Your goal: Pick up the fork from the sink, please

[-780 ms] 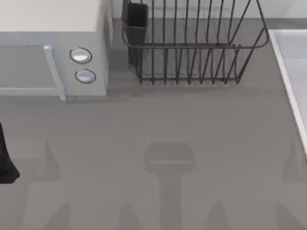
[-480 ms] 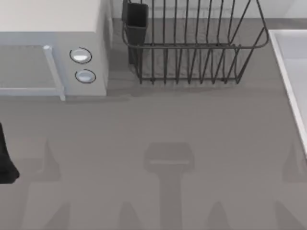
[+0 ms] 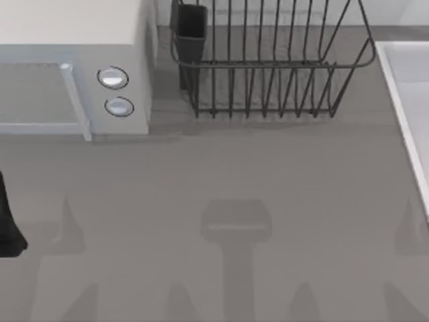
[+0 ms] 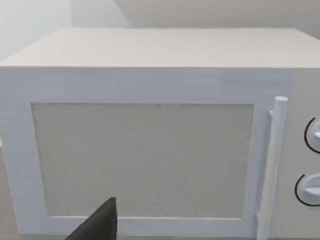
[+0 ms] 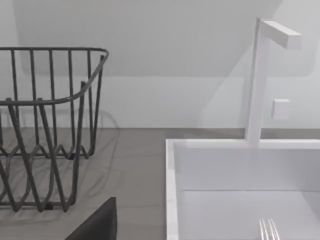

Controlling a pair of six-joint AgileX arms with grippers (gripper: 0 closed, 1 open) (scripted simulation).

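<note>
Fork (image 5: 269, 229) tines lay in the sink (image 5: 171, 185), ahead of my right jaws, dish rack (image 5: 47, 125) alongside. Left arm (image 3: 8, 225) faced the microwave (image 4: 150, 85). Jaw openings: couldn't tell.

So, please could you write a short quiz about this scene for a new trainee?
1. True or false: the fork lies inside the sink.
2. Which thing stands between the microwave and the sink along the back of the table in the top view? A) a kettle B) the dish rack C) a toaster
3. Fill in: in the right wrist view, a white ____ rises behind the sink.

Key: 1 true; 2 B; 3 tap
</note>
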